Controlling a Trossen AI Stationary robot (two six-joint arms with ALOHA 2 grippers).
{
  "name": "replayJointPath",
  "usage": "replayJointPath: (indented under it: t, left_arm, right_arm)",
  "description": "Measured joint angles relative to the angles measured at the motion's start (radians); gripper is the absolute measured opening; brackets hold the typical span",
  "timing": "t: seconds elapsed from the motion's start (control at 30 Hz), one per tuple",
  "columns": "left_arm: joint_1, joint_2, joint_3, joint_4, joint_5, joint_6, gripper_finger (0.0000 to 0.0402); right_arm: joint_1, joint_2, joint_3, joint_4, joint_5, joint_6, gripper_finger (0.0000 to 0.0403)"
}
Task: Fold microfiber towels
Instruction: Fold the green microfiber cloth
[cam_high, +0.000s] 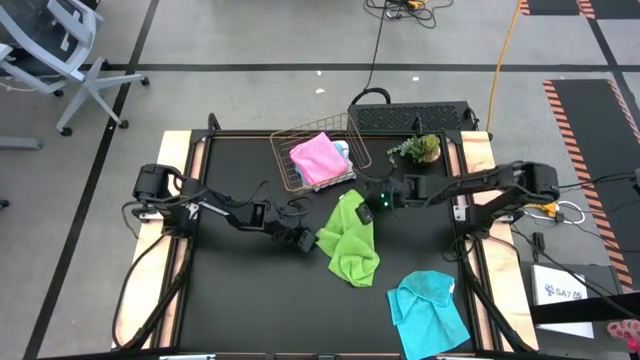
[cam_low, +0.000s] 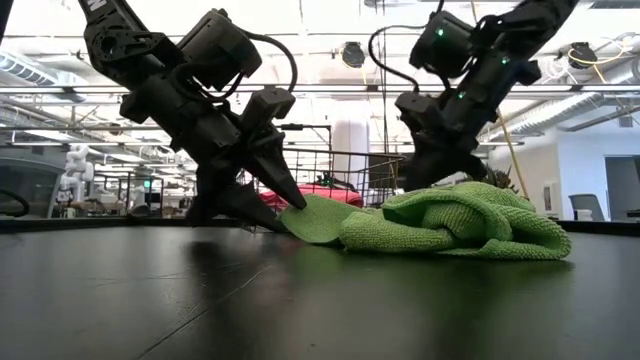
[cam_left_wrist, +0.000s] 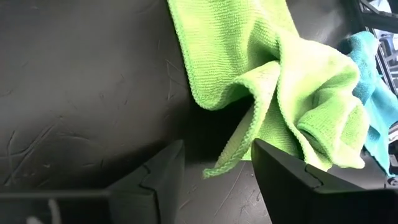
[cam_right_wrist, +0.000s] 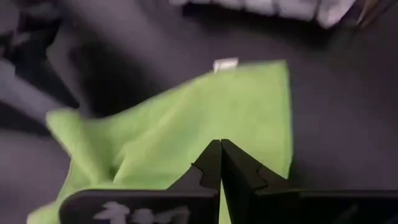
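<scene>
The left gripper (cam_left_wrist: 214, 171) sits low on the table (cam_high: 250, 300) with its two dark fingers spread, and a drooping corner of the lime green towel (cam_left_wrist: 267, 81) hangs into the gap between them, so it looks placed to close on that corner, though it has not yet pinched it. In the low view the left gripper (cam_low: 270, 185) points down at the towel's flat edge (cam_low: 320, 220), just touching or nearly so. The right gripper (cam_right_wrist: 221, 165) has its fingers pressed together, tips meeting over the far side of the lime green towel (cam_right_wrist: 186, 130); whether a fold of cloth is caught between them cannot be told from the wrist view, but from above it rests at the towel's upper edge (cam_high: 372, 203), probably to pin or lift that side while the other arm takes the opposite corner. The lime green towel (cam_high: 350, 240) lies crumpled near the middle of the table (more heap than square), so it likely needs spreading before any fold. A cyan-blue towel (cam_high: 428, 310) lies rumpled toward the near right of the table, well apart from both arms. A pink towel (cam_high: 318, 158) sits in the copper wire basket (cam_high: 285, 150) at the far edge, with a small green plant (cam_high: 420, 148) beside it.
</scene>
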Motion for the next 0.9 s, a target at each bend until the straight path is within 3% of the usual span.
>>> replayJointPath:
  t: [0.1, 0.5, 0.7, 0.9]
  left_arm:
    - [0.000, 0.000, 0.000, -0.015, 0.000, -0.015, 0.0168]
    - [0.001, 0.000, 0.000, -0.014, -0.036, -0.004, 0.0013]
    - [0.001, 0.000, 0.000, -0.014, -0.037, -0.004, 0.0012]
    - [0.000, 0.000, 0.000, -0.013, -0.036, -0.006, 0.0009]
  right_arm:
    - [-0.037, 0.000, 0.000, 0.014, 0.000, -0.011, 0.0000]
    - [-0.061, 0.019, 0.000, 0.056, 0.000, -0.035, 0.0000]
    - [-0.068, 0.087, 0.000, 0.098, -0.004, -0.035, 0.0000]
    - [-0.072, 0.119, 0.000, 0.238, -0.105, -0.083, 0.0008]
